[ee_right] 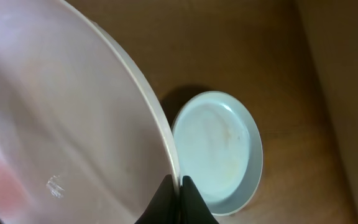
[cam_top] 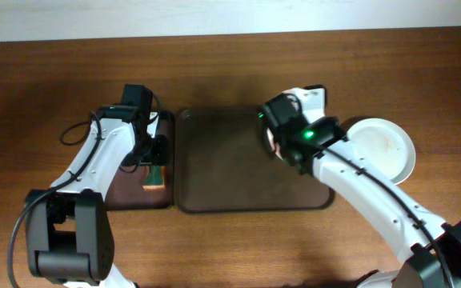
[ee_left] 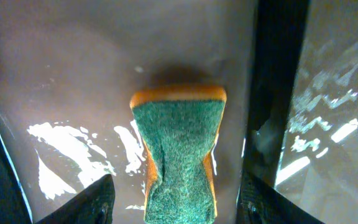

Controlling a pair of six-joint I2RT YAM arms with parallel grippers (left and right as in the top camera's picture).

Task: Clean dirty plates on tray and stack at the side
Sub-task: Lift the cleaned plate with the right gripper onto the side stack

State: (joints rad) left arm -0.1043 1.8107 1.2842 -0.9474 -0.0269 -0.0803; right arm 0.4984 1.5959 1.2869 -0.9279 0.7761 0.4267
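My right gripper (ee_right: pixel 180 183) is shut on the rim of a white plate (ee_right: pixel 73 118) and holds it tilted on edge over the right part of the large dark brown tray (cam_top: pixel 230 164). The plate has a faint red smear at its lower left in the right wrist view. In the overhead view my right wrist (cam_top: pixel 282 138) hides most of that plate. Another white plate (cam_top: pixel 384 148) lies flat on the wood table right of the tray; it also shows in the right wrist view (ee_right: pixel 219 152). My left gripper (ee_left: pixel 178 183) is open, its fingers either side of a green and orange sponge (ee_left: pixel 179 149).
The sponge (cam_top: pixel 157 178) lies on a smaller dark tray (cam_top: pixel 126 196) left of the large tray, under my left arm. The large tray's surface holds no plate lying flat. Bare wood tabletop (cam_top: pixel 390 64) surrounds both trays.
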